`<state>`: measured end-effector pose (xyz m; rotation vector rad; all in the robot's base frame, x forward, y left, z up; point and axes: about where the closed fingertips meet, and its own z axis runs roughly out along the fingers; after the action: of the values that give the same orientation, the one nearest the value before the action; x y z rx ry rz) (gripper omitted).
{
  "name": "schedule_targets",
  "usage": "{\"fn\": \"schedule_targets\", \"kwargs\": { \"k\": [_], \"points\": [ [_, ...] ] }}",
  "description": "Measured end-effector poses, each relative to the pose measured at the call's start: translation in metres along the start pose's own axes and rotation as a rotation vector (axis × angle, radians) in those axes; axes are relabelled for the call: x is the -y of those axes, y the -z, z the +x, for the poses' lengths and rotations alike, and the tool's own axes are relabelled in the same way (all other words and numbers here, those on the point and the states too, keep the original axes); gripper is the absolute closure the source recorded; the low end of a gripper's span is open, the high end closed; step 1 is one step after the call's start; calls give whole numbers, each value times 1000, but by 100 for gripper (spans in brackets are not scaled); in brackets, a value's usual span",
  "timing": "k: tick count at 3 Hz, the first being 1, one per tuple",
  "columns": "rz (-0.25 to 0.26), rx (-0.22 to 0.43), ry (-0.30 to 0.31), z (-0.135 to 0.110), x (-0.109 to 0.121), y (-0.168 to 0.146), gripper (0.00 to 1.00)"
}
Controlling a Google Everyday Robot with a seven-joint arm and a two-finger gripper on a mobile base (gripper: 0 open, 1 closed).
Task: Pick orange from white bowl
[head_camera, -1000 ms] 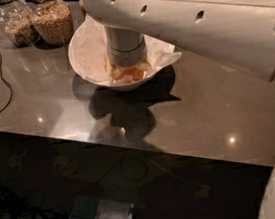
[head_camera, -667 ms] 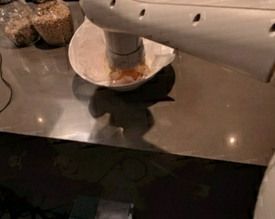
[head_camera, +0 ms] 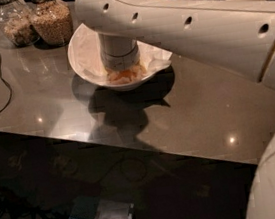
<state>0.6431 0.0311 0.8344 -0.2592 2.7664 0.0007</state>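
Your arm (head_camera: 192, 28) reaches in from the right and turns straight down, so the gripper (head_camera: 122, 69) sits inside the white bowl (head_camera: 82, 55), low against its bottom. The round wrist section fills most of the bowl's middle and hides the jaws from you: you cannot tell how far apart they stand or whether they have hold of anything. Directly under the jaws, showing as a pale orange patch at the foot of the wrist, is the orange (head_camera: 123, 76); it lies in the bottom of the bowl on the crinkled white paper (head_camera: 157, 58), which spills over the rim on the side to the right of the jaws. Whether the orange is touched by the jaws you cannot make out. The bowl stands on the grey bench (head_camera: 189, 120), and the shadow of arm and bowl falls on the bench in front of the jaws, toward the near edge. Behind the jaws and to their left stand two glass jars of brownish dry goods, the nearer jar (head_camera: 52, 19) just beside the bowl's rim and the farther jar (head_camera: 12, 22) next to it. Well to the left of the jaws a black cable (head_camera: 0, 79) curves across the bench.
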Motion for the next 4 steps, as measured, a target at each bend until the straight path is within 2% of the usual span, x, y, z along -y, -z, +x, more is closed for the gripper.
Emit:
{"fn": "schedule_targets", "kwargs": {
  "k": [1,2,3,4],
  "points": [
    [-12,44,29,-8,-8,6,95],
    [-101,155,47,-22,-6,49,100],
    [-241,259,60,-34,7,96,100],
    [-375,268,37,-41,50,106,100]
  ]
}}
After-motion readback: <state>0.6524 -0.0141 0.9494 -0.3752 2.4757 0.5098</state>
